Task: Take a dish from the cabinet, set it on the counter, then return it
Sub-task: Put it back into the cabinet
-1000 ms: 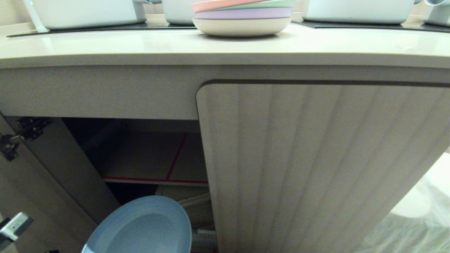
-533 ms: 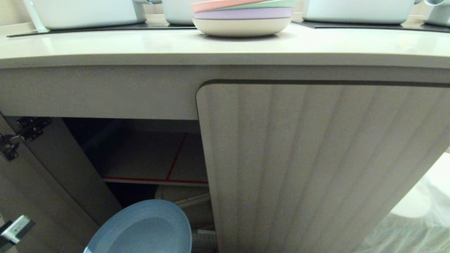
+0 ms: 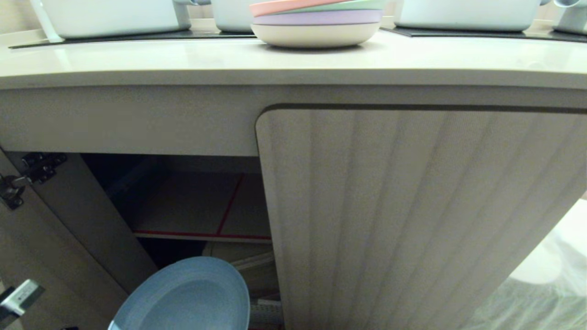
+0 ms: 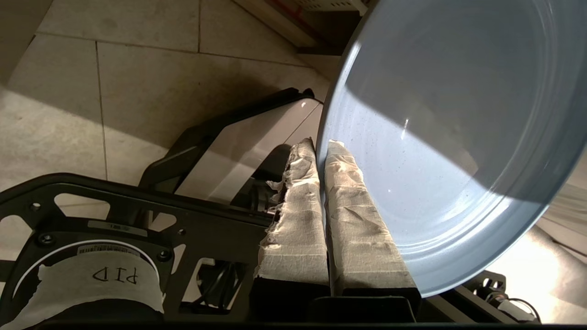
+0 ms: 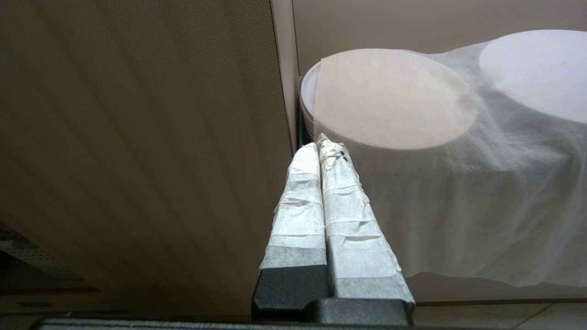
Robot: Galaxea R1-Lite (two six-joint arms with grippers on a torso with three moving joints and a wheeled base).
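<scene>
The light blue dish hangs low in front of the open left side of the cabinet, below the red-edged inner shelf. In the left wrist view my left gripper is shut on the rim of the dish, one taped finger on each face. The gripper itself is out of the head view. The counter runs across the top. My right gripper is shut on nothing, parked beside the ribbed door.
A pink-topped stack of pastel plates and white pots stand on the counter near the black hob panels. The left door stands open with its hinge showing. White cloth-covered round shapes sit to the right of the cabinet.
The dish has barely shifted, dipping slightly and coming back up by about the same amount. Nothing else has moved.
</scene>
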